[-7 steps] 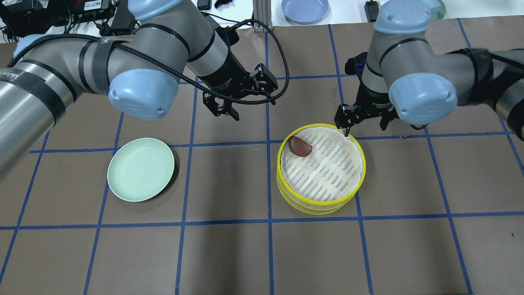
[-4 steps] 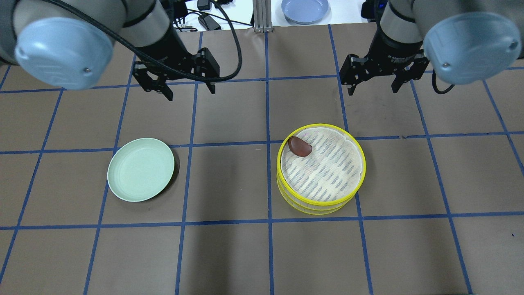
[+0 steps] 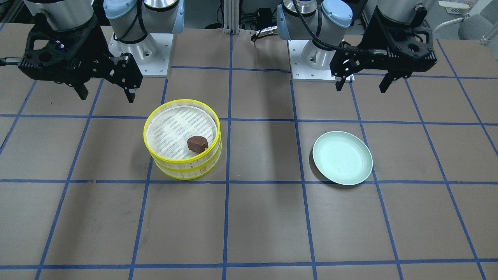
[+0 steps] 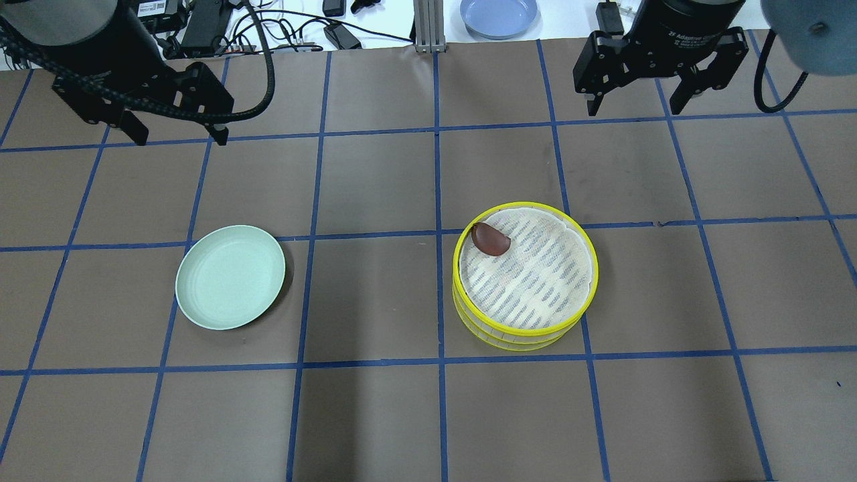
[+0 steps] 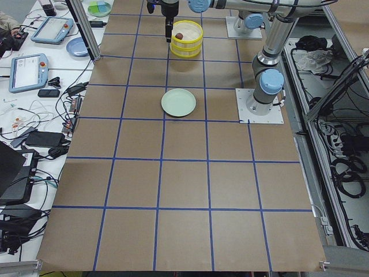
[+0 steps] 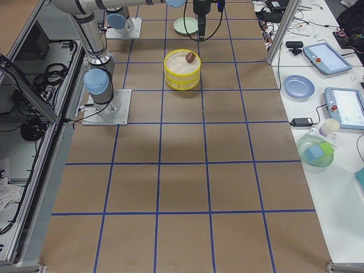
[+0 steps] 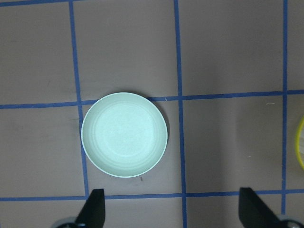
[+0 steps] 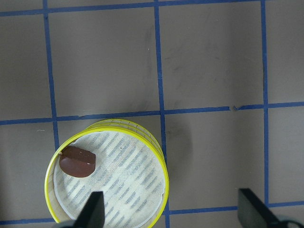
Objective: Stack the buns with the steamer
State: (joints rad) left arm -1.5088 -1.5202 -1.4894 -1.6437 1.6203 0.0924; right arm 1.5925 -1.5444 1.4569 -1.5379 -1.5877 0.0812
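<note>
Steamer (image 3: 183, 165) trays are seen stacked one on the other, yellow-rimmed with pale ribbed walls, set on the table (image 4: 375, 301) on the robot's right side. A dark reddish-brown bun (image 4: 491, 239) is laid on the upper tray's slatted floor, close against the rim on its far-left side. A mint-green plate (image 4: 229, 276) is placed well apart on the left. Both claws are held high above the table, touching nothing: the left gripper (image 4: 181, 139) on the plate's side, the right gripper (image 4: 634, 110) on the steamer's side, each spread wide and holding nothing.
</note>
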